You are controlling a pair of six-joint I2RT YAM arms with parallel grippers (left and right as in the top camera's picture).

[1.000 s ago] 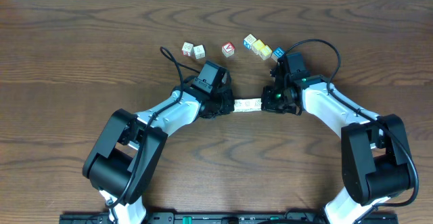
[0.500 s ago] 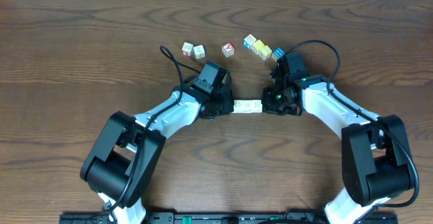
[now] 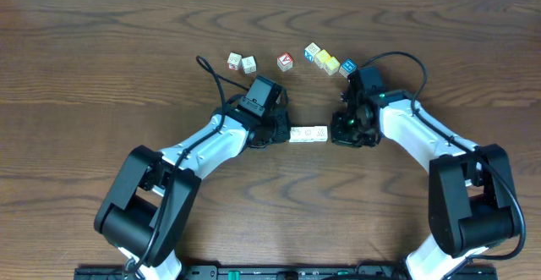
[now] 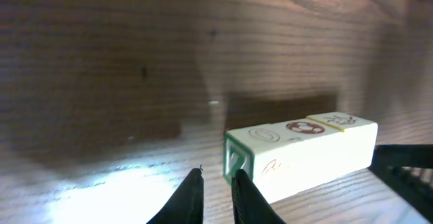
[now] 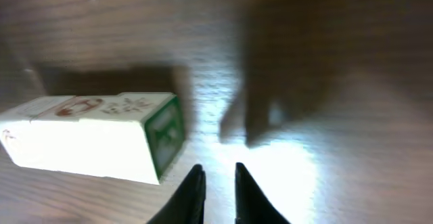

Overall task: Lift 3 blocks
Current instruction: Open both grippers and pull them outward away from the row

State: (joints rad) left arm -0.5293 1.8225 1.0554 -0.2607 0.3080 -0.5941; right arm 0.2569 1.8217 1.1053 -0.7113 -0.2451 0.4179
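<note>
though tight before, end effectors (image 4: 216, 178) (image 5: 218, 170) ajar

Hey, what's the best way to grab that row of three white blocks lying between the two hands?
Take the row of blocks by its two end faces: the left hand pressing in from its end, the right hand from the other. The cubes lie end to end like one bar, so probably only squeezing along its length keeps them together.

Blocks (image 3: 308, 134) sit end-to-end between left pincer (image 3: 283, 134) and right pincer (image 3: 336, 133).
</note>
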